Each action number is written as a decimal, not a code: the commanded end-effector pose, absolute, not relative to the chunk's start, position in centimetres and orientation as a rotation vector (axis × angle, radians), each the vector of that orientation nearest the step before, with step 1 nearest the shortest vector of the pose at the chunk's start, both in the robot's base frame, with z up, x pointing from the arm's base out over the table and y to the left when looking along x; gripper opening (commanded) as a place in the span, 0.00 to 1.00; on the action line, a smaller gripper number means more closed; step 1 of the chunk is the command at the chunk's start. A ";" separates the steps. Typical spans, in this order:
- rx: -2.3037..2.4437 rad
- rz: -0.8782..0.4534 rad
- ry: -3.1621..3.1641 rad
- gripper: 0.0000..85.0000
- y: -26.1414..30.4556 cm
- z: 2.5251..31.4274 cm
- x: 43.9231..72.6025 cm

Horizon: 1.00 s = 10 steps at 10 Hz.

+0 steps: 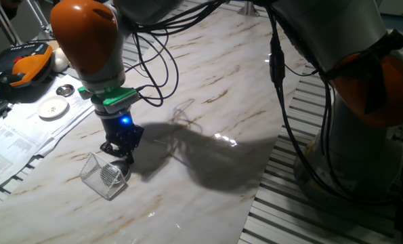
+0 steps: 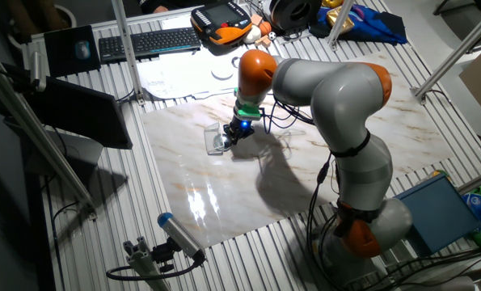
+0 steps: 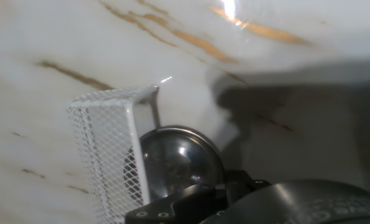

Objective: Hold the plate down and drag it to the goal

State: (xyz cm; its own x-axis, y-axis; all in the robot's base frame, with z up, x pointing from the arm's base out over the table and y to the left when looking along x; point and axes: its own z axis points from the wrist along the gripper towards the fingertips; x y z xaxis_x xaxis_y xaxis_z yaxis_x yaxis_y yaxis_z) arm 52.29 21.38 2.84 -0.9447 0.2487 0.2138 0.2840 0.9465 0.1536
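The plate (image 3: 180, 160) is a small shiny dark metal dish, seen in the hand view right under the fingers; its left part lies behind the goal's mesh wall. The goal (image 1: 104, 176) is a small see-through box with thin edges and one white mesh side (image 3: 105, 149), lying on the marble tabletop; it also shows in the other fixed view (image 2: 216, 140). My gripper (image 1: 120, 152) points straight down at the goal's right edge, fingers together and pressing on the plate. It also shows in the other fixed view (image 2: 234, 133). In both fixed views the plate shows by the gripper.
A larger white disc (image 1: 53, 107) and a flatter small silver dish (image 1: 65, 89) lie on papers at the far left. An orange pendant (image 1: 26, 65) and a keyboard (image 2: 147, 40) sit beyond. Black cables (image 1: 155, 64) hang over the marble slab (image 1: 208, 122).
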 end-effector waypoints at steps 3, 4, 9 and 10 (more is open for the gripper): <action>-0.412 -0.280 -2.912 0.00 21.8 2.8 52.2; -0.418 -0.284 -2.910 0.00 22.0 2.8 52.2; -0.461 -0.318 -2.902 0.00 22.9 2.7 52.0; -0.465 -0.322 -2.900 0.00 22.9 2.7 52.0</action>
State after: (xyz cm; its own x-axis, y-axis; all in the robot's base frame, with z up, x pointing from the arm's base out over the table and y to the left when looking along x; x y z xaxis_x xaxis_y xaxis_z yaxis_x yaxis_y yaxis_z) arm 51.96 22.94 2.74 -0.9331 0.2867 0.2172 0.3275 0.9269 0.1836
